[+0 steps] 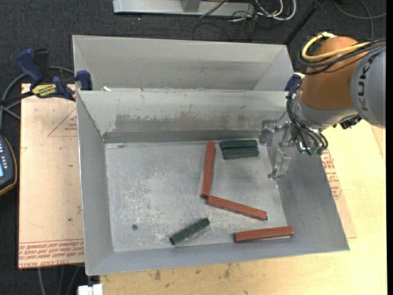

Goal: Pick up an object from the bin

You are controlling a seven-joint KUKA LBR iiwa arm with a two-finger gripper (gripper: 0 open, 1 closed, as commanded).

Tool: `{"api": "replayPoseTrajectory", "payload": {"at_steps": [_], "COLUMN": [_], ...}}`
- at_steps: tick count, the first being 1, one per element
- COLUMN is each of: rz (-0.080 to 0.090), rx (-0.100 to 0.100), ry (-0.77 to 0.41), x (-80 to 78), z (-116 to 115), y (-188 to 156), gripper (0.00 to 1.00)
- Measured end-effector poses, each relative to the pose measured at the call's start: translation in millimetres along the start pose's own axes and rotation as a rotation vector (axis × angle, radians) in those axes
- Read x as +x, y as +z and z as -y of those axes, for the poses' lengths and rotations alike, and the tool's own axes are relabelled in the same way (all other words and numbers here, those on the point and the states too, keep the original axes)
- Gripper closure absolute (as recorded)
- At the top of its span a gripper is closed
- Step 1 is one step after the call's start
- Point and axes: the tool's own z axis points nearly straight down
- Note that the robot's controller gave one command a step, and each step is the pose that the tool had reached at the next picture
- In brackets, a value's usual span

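Just left of gripper (276, 168): two dark green blocks (239, 148), touching | gripper opening: cannot tell

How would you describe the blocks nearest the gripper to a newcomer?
Start at the far wall of the grey bin and follow it right to where the gripper hangs. Just left of it lie two short dark green blocks, side by side. Their neighbours are longer red-brown bars, and the third green block lies near the front wall.

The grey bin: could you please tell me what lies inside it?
Three red-brown bars: upright, slanted, lower. Three dark green blocks: two back, one front. The gripper hides the spot beneath it.
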Motion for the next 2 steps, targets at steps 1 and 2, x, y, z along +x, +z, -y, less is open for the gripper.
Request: {"api": "replayPoseTrajectory", "payload": {"at_steps": [1, 2], "rz": [-0.003, 0.015], "rx": [-0.002, -0.005], "ry": [0.013, 0.029], "x": [47.0, 11.8], "z": [-57, -152], "y": [75, 20], "gripper": [0.0, 0.0]}}
